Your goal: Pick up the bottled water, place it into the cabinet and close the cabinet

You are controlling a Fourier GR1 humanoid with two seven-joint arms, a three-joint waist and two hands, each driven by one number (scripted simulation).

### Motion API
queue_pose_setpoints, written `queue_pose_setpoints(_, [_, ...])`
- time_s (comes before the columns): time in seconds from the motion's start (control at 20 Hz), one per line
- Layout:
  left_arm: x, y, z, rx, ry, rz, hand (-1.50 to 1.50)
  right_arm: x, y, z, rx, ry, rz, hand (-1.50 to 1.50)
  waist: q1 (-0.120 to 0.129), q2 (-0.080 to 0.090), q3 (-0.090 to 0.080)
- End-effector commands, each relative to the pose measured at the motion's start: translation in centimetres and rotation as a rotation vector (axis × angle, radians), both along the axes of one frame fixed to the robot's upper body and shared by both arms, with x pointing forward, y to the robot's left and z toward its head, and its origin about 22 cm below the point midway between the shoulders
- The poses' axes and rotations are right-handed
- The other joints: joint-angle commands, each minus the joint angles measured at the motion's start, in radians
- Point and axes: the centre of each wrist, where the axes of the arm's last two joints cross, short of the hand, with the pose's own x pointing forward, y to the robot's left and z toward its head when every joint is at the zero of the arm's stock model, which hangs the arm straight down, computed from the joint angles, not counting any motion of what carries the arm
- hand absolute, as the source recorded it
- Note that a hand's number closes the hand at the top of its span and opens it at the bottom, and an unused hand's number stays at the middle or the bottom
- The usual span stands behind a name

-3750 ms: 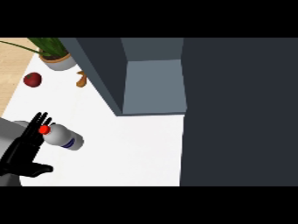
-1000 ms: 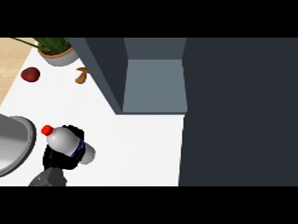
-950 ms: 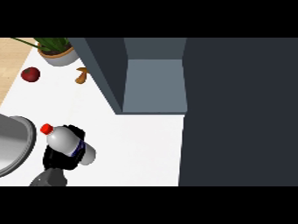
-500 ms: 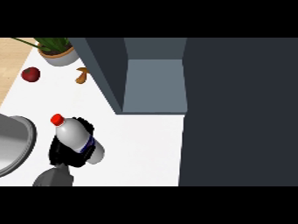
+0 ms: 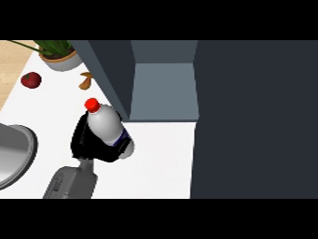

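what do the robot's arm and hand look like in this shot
One hand shows: black, blocky, with dark fingers. It sits on a slim grey wrist link widening into a rounded grey forearm that enters from the lower edge. A large grey cylindrical shape fills the left edge. No cables visible.

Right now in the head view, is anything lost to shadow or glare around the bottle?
Head view: even light, no glare; the bottled water with its red cap reads clearly against the white counter. The left hand curled round it is plain black, its fingers hard to separate. The cabinet interior looks flat grey.
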Motion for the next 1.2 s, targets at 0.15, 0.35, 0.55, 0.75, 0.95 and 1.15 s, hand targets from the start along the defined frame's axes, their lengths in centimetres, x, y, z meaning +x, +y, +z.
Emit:
queue_pose_setpoints(0.15, [2.5, -4.6, 3.7, 0.059, -0.005, -0.001, 1.50, -0.1, -0.7, 0.8, -0.001, 0.013, 0.006, -1.50, -0.004, 0.002, 0.000])
queue_pose_setpoints(0.35, [5.4, -6.2, 5.4, 0.127, -0.044, 0.026, 1.50, 0.4, 0.7, 0.1, 0.001, -0.003, 0.019, -1.50, -0.008, 0.003, 0.000])
queue_pose_setpoints(0.55, [5.9, -8.6, 6.6, 0.237, -0.088, 0.065, 1.50, 0.7, -0.2, -0.3, 0.006, 0.007, 0.007, -1.50, -0.013, 0.003, 0.000])
queue_pose_setpoints(0.75, [6.8, -10.5, 8.8, 0.287, -0.105, 0.080, 1.50, 0.8, 0.5, -0.4, 0.017, -0.005, 0.019, -1.50, -0.020, 0.004, 0.000])
queue_pose_setpoints(0.95, [8.8, -10.1, 8.5, 0.362, -0.106, 0.155, 1.50, 0.7, 0.4, -0.5, -0.004, 0.007, 0.057, -1.50, -0.042, 0.011, 0.000])
queue_pose_setpoints(1.15, [8.8, -10.9, 8.7, 0.387, -0.087, 0.193, 1.50, 1.8, -0.1, 0.1, 0.025, -0.017, 0.017, -1.50, -0.046, 0.014, 0.000])
